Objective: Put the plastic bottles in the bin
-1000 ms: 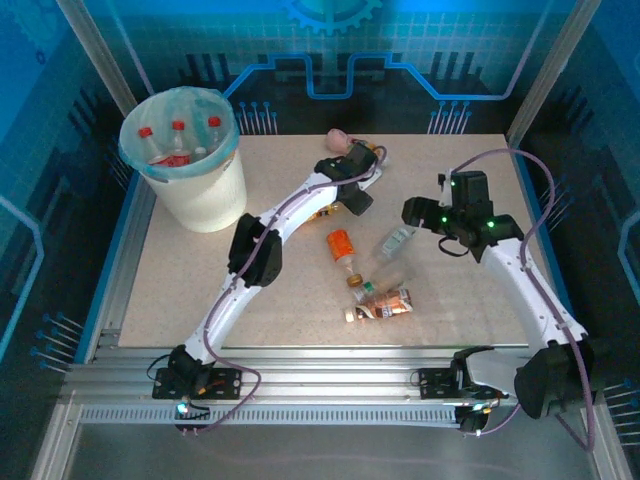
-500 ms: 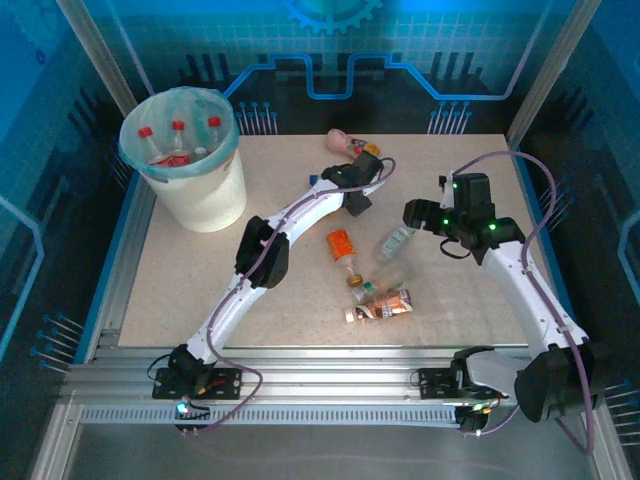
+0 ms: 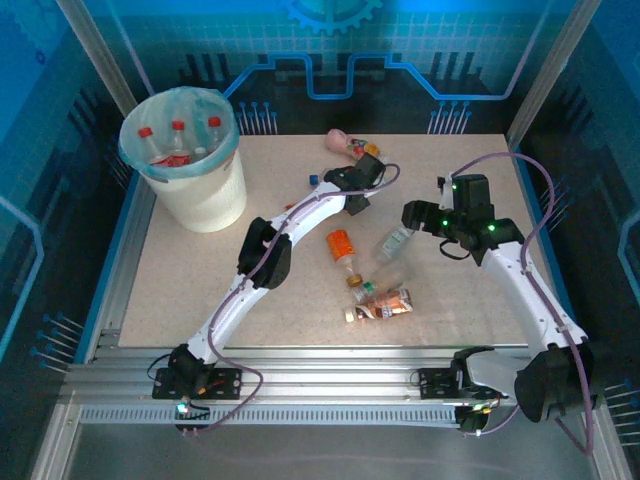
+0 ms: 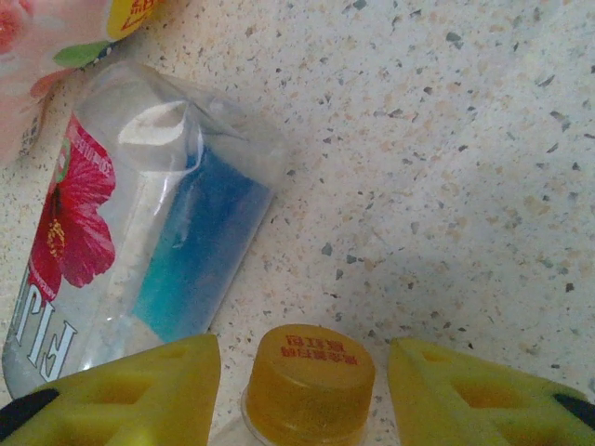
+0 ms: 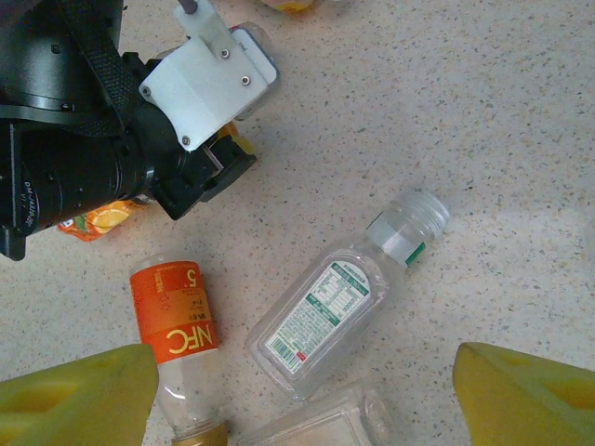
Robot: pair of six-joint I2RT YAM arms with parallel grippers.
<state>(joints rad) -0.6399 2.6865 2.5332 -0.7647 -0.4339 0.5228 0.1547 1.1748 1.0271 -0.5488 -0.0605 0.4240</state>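
What surrounds my workspace
I see a speckled beige tabletop [image 3: 190, 290], aluminium rails [image 3: 330, 360] along its near edge, blue circuit-patterned panels [image 3: 430, 50] behind.

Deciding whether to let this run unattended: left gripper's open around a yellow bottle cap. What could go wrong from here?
1. The left gripper straddles only the yellow cap near its fingertips; a shallow pinch may slip.
2. The hibiscus-label bottle lies beside one finger and could get nudged or caught.
3. The right gripper hangs open over the clear bottle, near the left arm's wrist; the arms might collide.
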